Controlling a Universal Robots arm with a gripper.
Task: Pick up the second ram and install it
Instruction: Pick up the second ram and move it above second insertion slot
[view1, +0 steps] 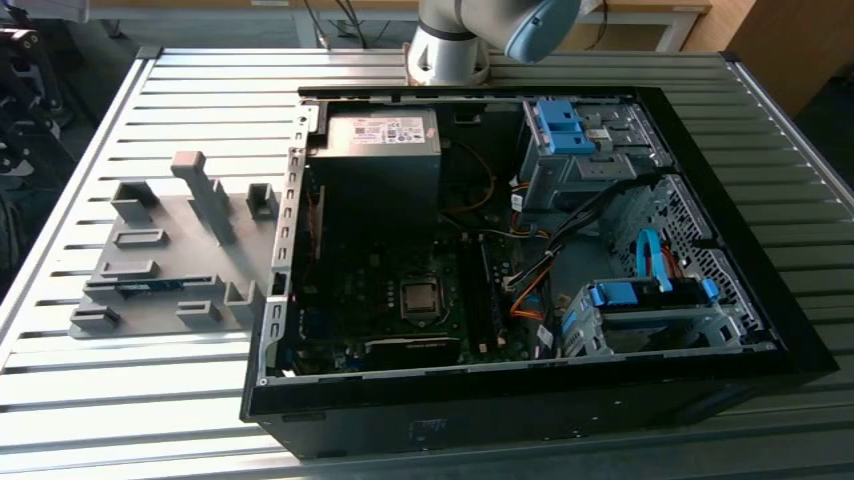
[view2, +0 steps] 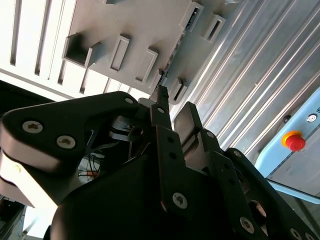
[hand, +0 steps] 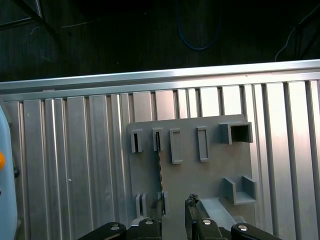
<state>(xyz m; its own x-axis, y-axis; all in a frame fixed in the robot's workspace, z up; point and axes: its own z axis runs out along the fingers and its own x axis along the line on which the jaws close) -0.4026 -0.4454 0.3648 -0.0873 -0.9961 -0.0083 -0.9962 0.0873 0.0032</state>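
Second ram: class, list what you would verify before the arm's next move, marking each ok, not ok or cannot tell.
1. Second ram stands on edge in the grey holder: ok.
2. Claw open, nothing between its fingers: ok.
3. Claw centred over the ram: not ok; the stick seems to line up with one finger.
4. Computer case lies open: ok.
5. Free slot on the motherboard: cannot tell.
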